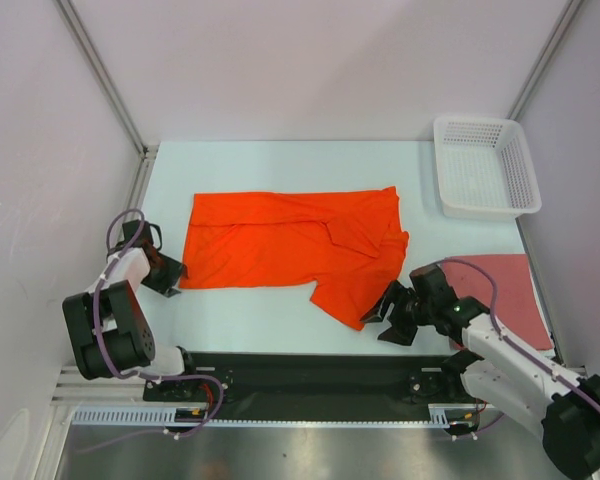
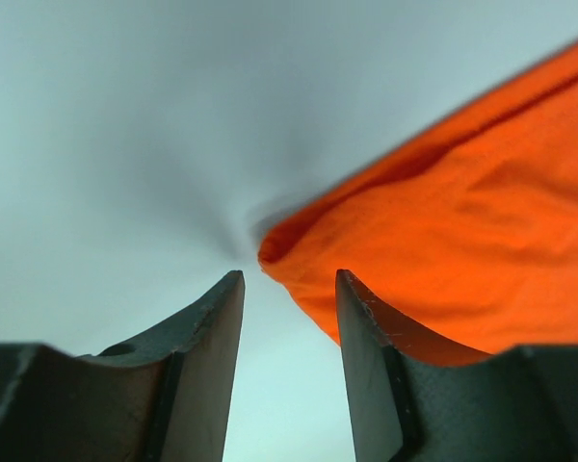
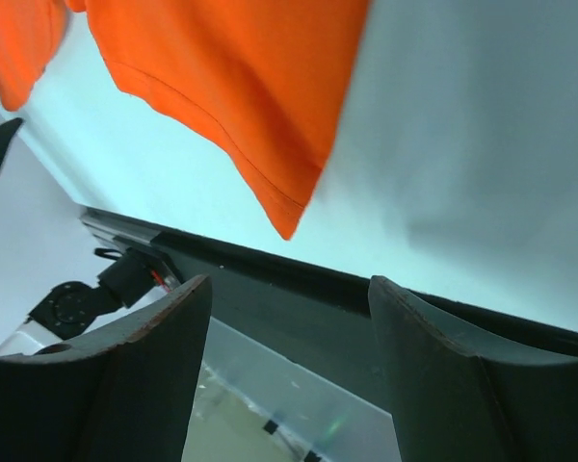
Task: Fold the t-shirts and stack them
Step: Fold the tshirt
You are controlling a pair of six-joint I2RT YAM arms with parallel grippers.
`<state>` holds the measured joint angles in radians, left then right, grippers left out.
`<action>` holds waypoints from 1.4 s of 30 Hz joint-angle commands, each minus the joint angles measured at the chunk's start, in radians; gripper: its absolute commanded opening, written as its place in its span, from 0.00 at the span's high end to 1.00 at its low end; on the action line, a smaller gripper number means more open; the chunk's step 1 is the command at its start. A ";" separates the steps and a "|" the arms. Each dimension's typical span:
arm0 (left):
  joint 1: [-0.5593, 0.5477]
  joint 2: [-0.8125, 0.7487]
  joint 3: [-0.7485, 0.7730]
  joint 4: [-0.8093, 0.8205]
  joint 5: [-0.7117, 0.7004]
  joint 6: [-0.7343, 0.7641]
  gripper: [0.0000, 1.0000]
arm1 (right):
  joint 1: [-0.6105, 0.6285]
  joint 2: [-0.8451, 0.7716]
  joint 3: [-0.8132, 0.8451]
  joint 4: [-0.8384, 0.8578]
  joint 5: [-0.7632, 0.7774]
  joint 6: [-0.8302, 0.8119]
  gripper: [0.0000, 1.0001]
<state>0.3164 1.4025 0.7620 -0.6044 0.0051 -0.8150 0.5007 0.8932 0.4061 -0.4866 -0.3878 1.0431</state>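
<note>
Cloth folding is judged under way on the pale, white-walled table [image 1: 280, 170]. The orange t-shirt [image 1: 280, 245] is spread ahead of the left end effector [image 2: 289, 279] and right end effector [image 3: 289, 284]; the brick-red t-shirt [image 1: 505, 280] lies beside the right one. Both are seen parted and empty; a shirt corner is faced by each and should next be pinched.

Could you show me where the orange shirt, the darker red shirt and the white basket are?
orange shirt [image 1: 270, 245]: top view, middle of its body.
red shirt [image 1: 515, 285]: top view, bare middle of the cloth.
basket [image 1: 490, 207]: top view, its near wall.
</note>
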 commanded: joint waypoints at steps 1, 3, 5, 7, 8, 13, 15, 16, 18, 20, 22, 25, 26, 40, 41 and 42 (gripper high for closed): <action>0.024 0.026 -0.027 0.046 -0.014 -0.044 0.52 | -0.002 -0.089 -0.056 0.049 0.017 0.144 0.28; 0.026 0.038 -0.038 0.071 -0.014 -0.041 0.54 | 0.002 -0.112 -0.070 0.052 0.021 0.178 0.29; 0.026 0.055 -0.049 0.080 0.003 -0.038 0.55 | 0.012 -0.134 -0.084 0.066 0.035 0.207 0.29; 0.029 0.064 -0.058 0.087 -0.004 -0.035 0.54 | 0.024 -0.135 -0.092 0.094 0.049 0.224 0.29; 0.035 0.066 -0.062 0.103 -0.001 -0.027 0.56 | 0.030 -0.126 -0.092 0.103 0.053 0.230 0.29; 0.039 0.084 -0.064 0.106 0.004 -0.016 0.62 | 0.104 -0.076 -0.093 0.167 0.085 0.288 0.29; 0.039 0.076 -0.072 0.104 -0.001 -0.012 0.67 | 0.127 -0.060 -0.095 0.181 0.105 0.310 0.29; 0.039 0.064 -0.076 0.104 -0.002 -0.010 0.67 | 0.145 -0.056 -0.098 0.195 0.115 0.331 0.28; 0.041 0.056 -0.084 0.106 -0.002 -0.007 0.70 | 0.162 -0.050 -0.110 0.213 0.136 0.359 0.28; 0.043 0.050 -0.092 0.107 -0.001 -0.004 0.74 | 0.182 -0.046 -0.127 0.255 0.148 0.412 0.29; 0.043 0.050 -0.099 0.112 0.004 -0.003 0.76 | 0.188 -0.060 -0.153 0.267 0.185 0.451 0.31; 0.044 0.047 -0.108 0.121 0.012 0.002 0.80 | 0.191 -0.085 -0.214 0.341 0.225 0.535 0.37; 0.044 0.046 -0.110 0.123 0.012 0.005 0.82 | 0.194 -0.086 -0.223 0.351 0.234 0.573 0.38; 0.050 0.032 -0.115 0.132 0.012 0.019 0.96 | 0.199 0.029 -0.211 0.393 0.268 0.575 0.58; 0.049 0.032 -0.115 0.132 0.013 0.019 0.98 | 0.197 0.026 -0.211 0.390 0.271 0.578 0.61; 0.050 0.032 -0.115 0.134 0.012 0.019 1.00 | 0.194 0.024 -0.214 0.390 0.273 0.577 0.64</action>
<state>0.3569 1.4220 0.6827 -0.4572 0.0483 -0.8265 0.6964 0.9215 0.1745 -0.0845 -0.1547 1.6085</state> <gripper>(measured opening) 0.020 0.382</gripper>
